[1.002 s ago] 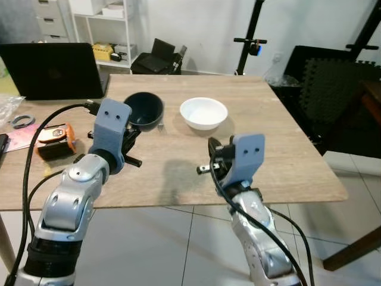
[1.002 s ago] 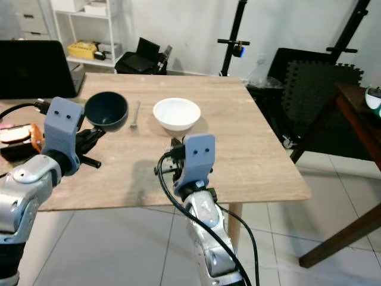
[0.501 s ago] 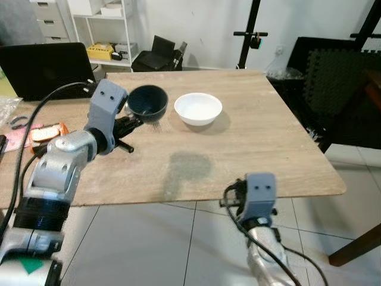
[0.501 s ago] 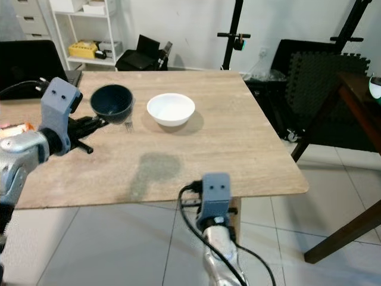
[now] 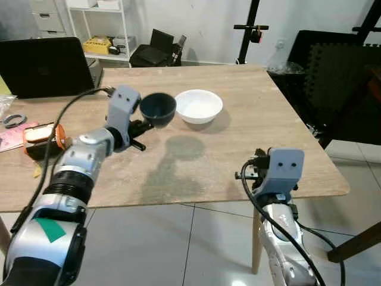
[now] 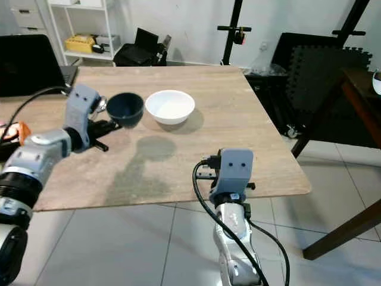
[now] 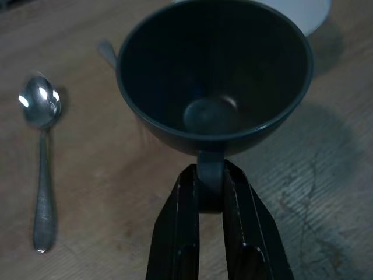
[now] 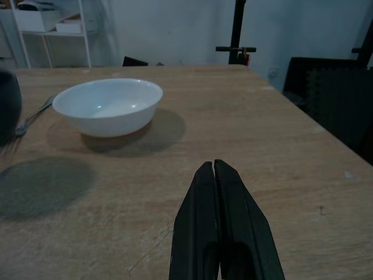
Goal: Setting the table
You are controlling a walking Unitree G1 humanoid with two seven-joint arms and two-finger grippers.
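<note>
Your left gripper [image 7: 210, 192] is clamped on the dark bowl [image 5: 158, 108], lifted above the table [image 5: 238, 143] beside the white bowl [image 5: 199, 105], not yet placed; your right gripper [image 8: 215, 175] is closed, empty.

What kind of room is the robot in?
Probably a room in a home, used for both eating and working. A wooden table holds a white bowl, and the left gripper holds a dark cup. A laptop and shelves are nearby.
</note>
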